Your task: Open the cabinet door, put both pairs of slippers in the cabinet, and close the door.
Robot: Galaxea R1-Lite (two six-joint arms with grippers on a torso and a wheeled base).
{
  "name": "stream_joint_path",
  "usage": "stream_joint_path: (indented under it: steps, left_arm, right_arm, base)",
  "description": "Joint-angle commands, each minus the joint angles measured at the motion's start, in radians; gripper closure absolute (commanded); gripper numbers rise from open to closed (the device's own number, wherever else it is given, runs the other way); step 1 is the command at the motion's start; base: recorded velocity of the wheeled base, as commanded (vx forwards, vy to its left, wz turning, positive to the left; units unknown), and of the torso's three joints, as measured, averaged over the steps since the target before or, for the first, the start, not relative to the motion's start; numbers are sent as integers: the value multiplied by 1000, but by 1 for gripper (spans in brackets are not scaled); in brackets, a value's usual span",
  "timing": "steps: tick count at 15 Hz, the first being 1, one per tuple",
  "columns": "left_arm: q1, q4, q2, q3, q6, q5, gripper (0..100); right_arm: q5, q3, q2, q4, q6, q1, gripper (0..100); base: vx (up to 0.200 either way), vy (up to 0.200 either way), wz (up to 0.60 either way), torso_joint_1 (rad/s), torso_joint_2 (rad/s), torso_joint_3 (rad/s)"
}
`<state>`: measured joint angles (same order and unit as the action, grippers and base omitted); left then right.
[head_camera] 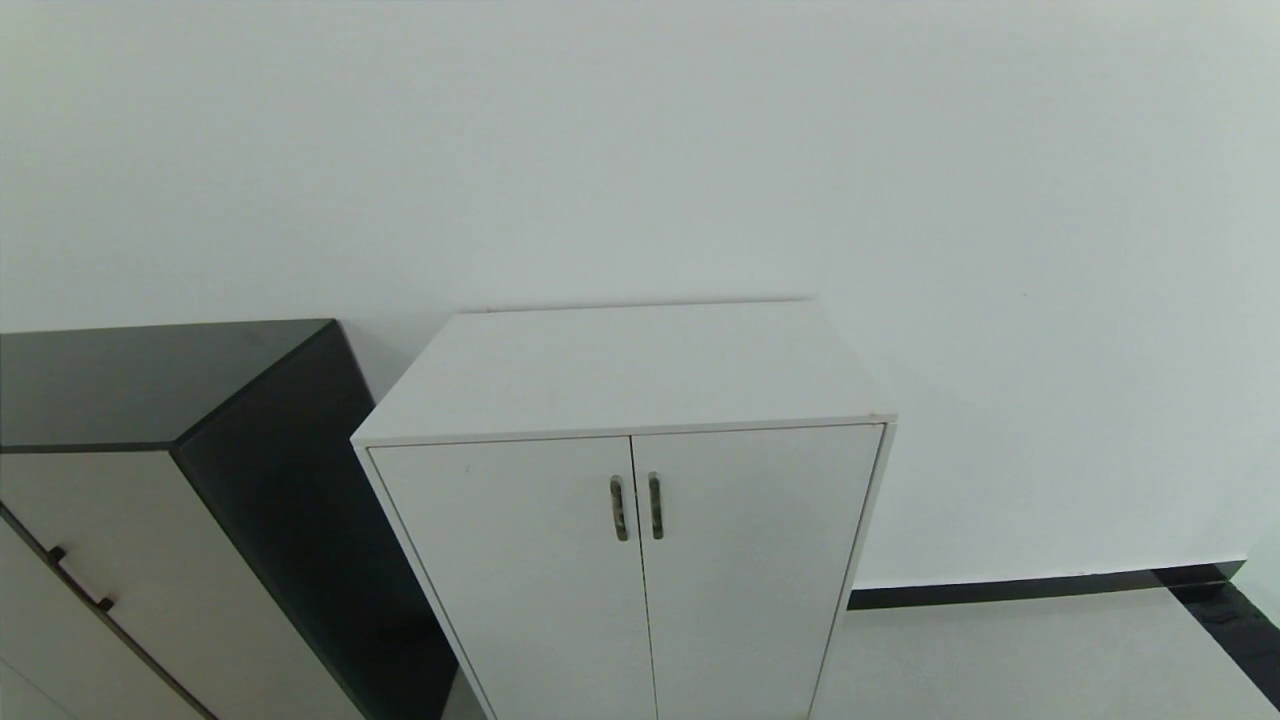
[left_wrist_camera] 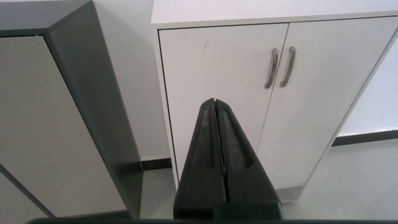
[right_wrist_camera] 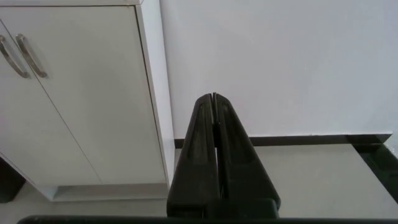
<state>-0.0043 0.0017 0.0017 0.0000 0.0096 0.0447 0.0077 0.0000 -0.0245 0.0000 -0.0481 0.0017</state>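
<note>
Closest to the lens, the left gripper (left_wrist_camera: 215, 103), a black two-fingered pincer, has its fingers pressed flat together with only a thin seam between them, and it grips nothing. It hangs in front of the white rectangular two-door cabinet (head_camera: 620, 365), apart from it and facing the left door (left_wrist_camera: 217, 68). The right gripper (right_wrist_camera: 213, 98) is in the same condition: fingers fully together, nothing between them. It sits off the cabinet's right side, clear of it, facing the plain white wall (right_wrist_camera: 280, 62) and the pale floor (right_wrist_camera: 323, 180).

From the head view, the cabinet stands upright with its back against the wall. Both doors lie flush with the frame and are closed. Two slim vertical metal handles (head_camera: 619, 508) sit side by side, one on each door, at the meeting edge in the upper part.

On the robot's left, near the cabinet with a narrow gap between, stands a black-sided cupboard with a pale front (head_camera: 270, 480). A black skirting strip (head_camera: 1000, 592) runs along the foot of the wall on the right
</note>
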Motion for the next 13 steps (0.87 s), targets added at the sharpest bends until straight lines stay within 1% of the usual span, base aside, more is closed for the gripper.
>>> stream_joint_path:
  steps: [1, 13]
  left_arm:
    - [0, 0, 0, 0, 0, 0, 100]
    - [0, 0, 0, 0, 1, 0, 100]
  right_arm:
    - [0, 0, 24, 2, 2, 1, 100]
    - [0, 0, 24, 2, 39, 0, 100]
  base:
    - [0, 0, 0, 0, 0, 0]
    - [0, 0, 0, 0, 0, 0]
